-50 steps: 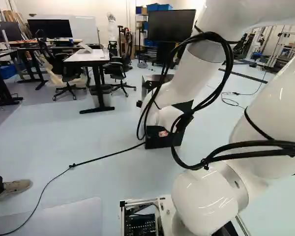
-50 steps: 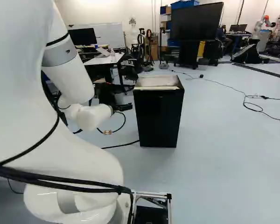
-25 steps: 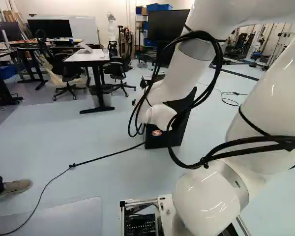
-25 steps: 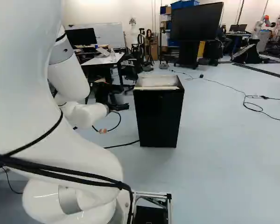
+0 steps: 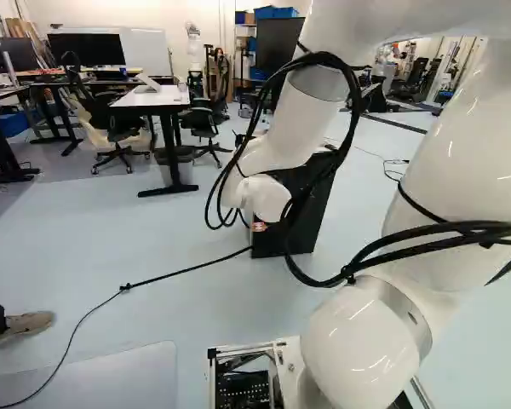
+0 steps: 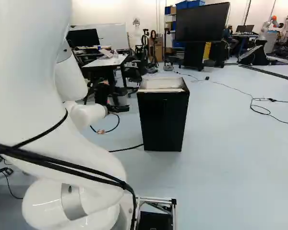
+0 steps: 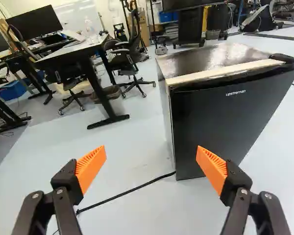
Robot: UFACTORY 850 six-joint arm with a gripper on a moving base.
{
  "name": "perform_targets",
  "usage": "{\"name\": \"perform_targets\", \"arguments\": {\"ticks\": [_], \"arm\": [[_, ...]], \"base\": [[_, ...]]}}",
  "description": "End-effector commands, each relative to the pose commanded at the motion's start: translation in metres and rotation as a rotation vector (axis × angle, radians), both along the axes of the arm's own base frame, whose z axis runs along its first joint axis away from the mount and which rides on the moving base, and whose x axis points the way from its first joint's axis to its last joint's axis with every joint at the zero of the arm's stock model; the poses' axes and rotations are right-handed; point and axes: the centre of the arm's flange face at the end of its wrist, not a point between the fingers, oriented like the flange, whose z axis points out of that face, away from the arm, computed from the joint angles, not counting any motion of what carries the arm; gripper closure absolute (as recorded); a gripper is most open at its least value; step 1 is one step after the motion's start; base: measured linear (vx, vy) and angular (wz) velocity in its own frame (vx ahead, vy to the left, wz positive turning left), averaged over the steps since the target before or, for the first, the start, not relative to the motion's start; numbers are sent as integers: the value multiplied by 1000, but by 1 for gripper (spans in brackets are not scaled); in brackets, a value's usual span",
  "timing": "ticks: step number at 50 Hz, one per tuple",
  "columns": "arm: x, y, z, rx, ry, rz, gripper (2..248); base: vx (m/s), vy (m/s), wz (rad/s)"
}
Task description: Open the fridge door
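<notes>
Pale blue-grey floor (image 6: 230, 143) runs back to a white wall (image 6: 110, 12) at the top of both base views. Near the middle of the right base view, just left of the fridge, hangs the black gripper (image 6: 117, 109), its fingers spread wide with only air between their orange pads (image 7: 91, 169). Ahead of it in the wrist view stands the fridge (image 6: 163, 120), off toward one finger, whose tip overlaps the lower part of the black door (image 7: 220, 117). That door is closed, and the fridge sits upright on the floor at the centre of the right base view. The white arm (image 6: 29, 86) fills that view's left side; in the left base view it hides part of the fridge. From beside the fridge's foot a black cable (image 5: 187, 271) trails to the lower left of the left base view. Farther out, a white-topped desk (image 5: 149, 99) and an office chair (image 5: 202, 122) stand at the upper left there. A large screen (image 6: 201, 21) and another robot (image 6: 268, 31) are at the upper right of the right base view.
</notes>
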Motion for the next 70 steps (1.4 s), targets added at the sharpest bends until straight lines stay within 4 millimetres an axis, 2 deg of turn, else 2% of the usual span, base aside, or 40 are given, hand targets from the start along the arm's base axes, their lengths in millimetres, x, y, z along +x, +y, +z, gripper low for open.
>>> {"name": "perform_targets", "arguments": {"ticks": [34,70], "arm": [[31,44,-30,6,33,-75,3],[85,92,-73,-1,5,-188,3]], "base": [[0,0,0],[0,0,0]]}}
